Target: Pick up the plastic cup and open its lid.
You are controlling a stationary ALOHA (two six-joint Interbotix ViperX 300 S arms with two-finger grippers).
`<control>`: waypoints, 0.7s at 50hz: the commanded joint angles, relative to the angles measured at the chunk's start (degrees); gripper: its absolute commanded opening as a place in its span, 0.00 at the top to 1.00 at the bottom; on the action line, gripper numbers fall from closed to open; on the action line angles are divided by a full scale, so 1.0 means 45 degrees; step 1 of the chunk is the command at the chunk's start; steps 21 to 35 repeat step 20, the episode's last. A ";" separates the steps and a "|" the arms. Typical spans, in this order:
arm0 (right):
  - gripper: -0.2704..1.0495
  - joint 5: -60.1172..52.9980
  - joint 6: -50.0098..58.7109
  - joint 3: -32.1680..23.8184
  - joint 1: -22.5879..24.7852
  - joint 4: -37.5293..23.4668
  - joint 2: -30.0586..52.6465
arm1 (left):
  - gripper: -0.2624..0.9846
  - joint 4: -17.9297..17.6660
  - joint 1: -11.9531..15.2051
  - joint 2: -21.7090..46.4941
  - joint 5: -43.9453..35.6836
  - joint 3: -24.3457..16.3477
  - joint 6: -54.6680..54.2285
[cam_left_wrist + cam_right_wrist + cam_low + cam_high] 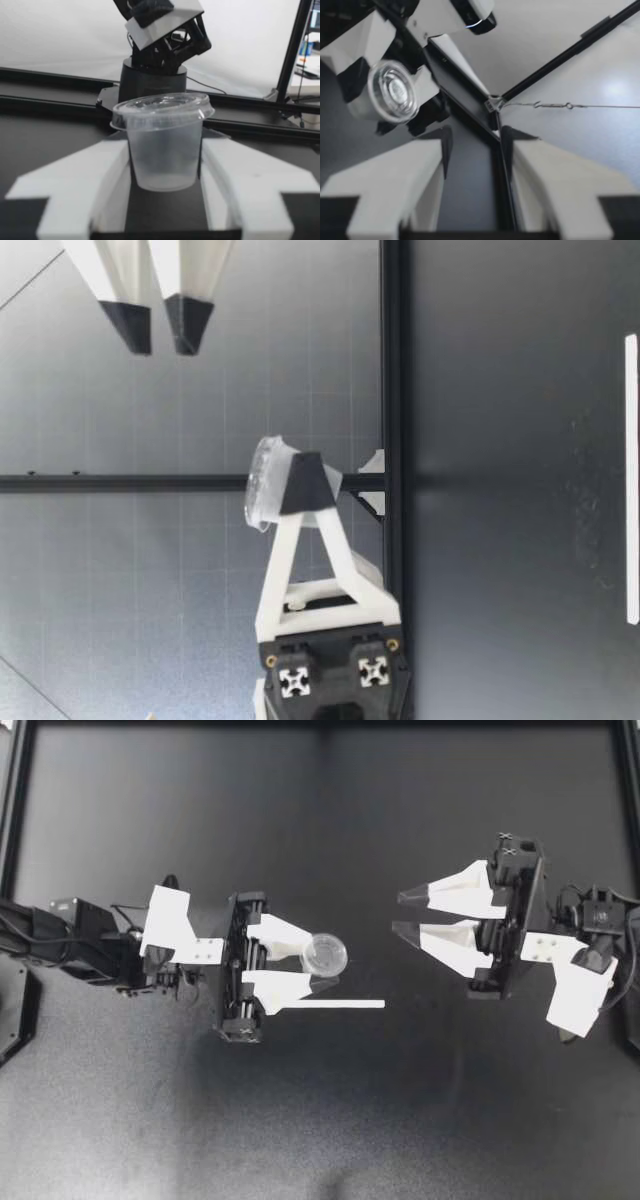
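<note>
Lying under both arms, the dark table is carrying one white strip. Two grippers are showing: my left gripper is clamping the single plastic cup by its wall, holding it upright and clear of the table, while my right gripper is hanging well apart, fingers spread. The cup is looking light, thin and crushable, so I am judging the rim of its one lid the place to pinch, gently.
</note>
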 commanded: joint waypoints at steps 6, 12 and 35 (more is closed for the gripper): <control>0.44 0.0391 0.0059 -0.0234 0.0117 0.0020 0.0117 | 0.61 0.0020 0.0000 -0.0586 -0.0059 -0.0039 0.0078; 0.44 0.0879 0.0156 -0.0234 0.0391 0.0020 0.0176 | 0.62 0.0039 0.0000 -0.0664 0.0215 0.0000 0.0293; 0.44 0.1484 0.1777 -0.0508 0.0859 0.0020 0.0293 | 0.62 0.0059 0.0000 -0.0957 0.0703 0.0039 0.0586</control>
